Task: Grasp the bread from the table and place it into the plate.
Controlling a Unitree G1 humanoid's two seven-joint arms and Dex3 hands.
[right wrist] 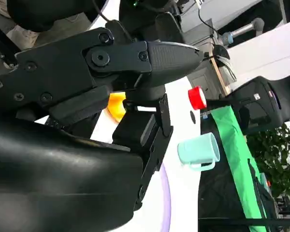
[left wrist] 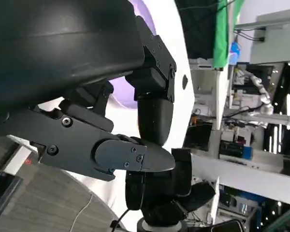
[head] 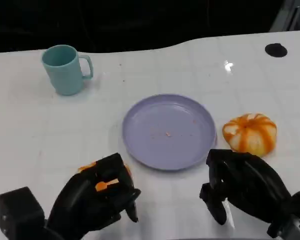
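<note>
One round orange-and-white striped bread [head: 250, 133] beside plate [head: 140, 150]; right hand [head: 245, 187] curled, holding nothing.

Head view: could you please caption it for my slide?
Left hand over an orange item, right hand near the bread, plate empty.

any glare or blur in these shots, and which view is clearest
Head view is clearest: one small glare spot on the table, soft shadows beside the mug and plate. Left wrist view: bright background strip lights. Right wrist view: the nearby black shell looks soft.
</note>
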